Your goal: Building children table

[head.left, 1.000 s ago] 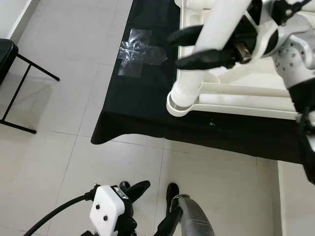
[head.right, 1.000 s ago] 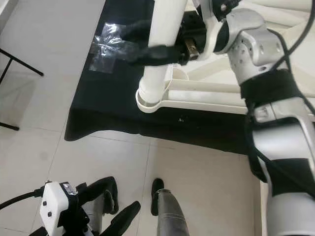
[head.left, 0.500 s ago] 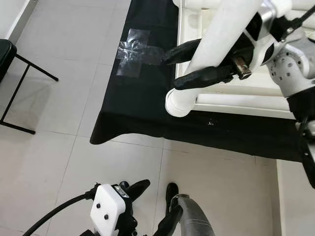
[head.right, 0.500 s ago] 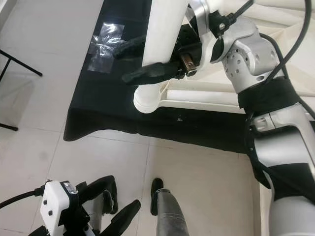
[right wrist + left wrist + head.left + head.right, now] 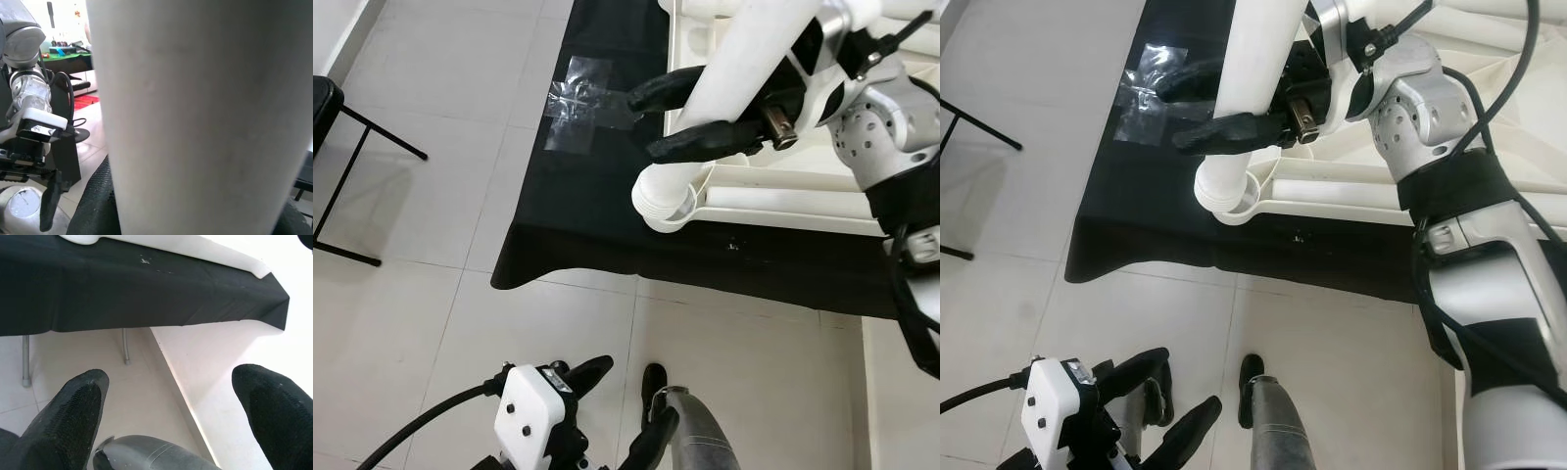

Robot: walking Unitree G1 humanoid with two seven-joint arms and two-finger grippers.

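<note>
On the black-covered table (image 5: 578, 211), at its near edge, a white table leg (image 5: 724, 93) is held by the right gripper (image 5: 685, 117), fingers pinched on the leg from both sides. The leg's lower end is out of the corner socket (image 5: 1234, 201), over the outer rim, of the upturned white tabletop (image 5: 783, 196), which lies flat on the cloth w/ its rim up. Leg is tilted, not plumb. The threads are not engaged.

Step in hand, as judged: fitting a leg into its corner. Next move calls for the leg to be stood upright over the socket, then turned or pressed home; a skewed start risks cross-threading.

Containers: the tabletop's underside forms a shallow tray; a second white tube (image 5: 793, 199) is seen lying inside it along the near rim. More white tubes lie within, toward the far side.

A cross of clear tape is stuck on the cloth, apart from the work.

Left gripper (image 5: 166, 401) hangs idle at about table height, off the near edge, fingers spread, nothing held.
</note>
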